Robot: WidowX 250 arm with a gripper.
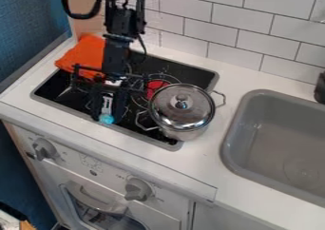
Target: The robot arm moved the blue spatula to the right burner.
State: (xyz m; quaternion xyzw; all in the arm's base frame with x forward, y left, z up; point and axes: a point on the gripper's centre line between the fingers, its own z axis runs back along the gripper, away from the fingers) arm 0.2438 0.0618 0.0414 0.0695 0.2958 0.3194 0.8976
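Cloth (82, 53) lies at the stove's far left. Next comes the hand (107, 114), low over the blue spatula (107, 119); whether it is open or has hold of it, I cannot tell. The spatula sits left of the right burner (155, 86), so that move looks unfinished: shifting it rightward remains, with the pot (181, 108) close by

Arm (122, 22) — in from top edge | claw (108, 116) — hanging downward
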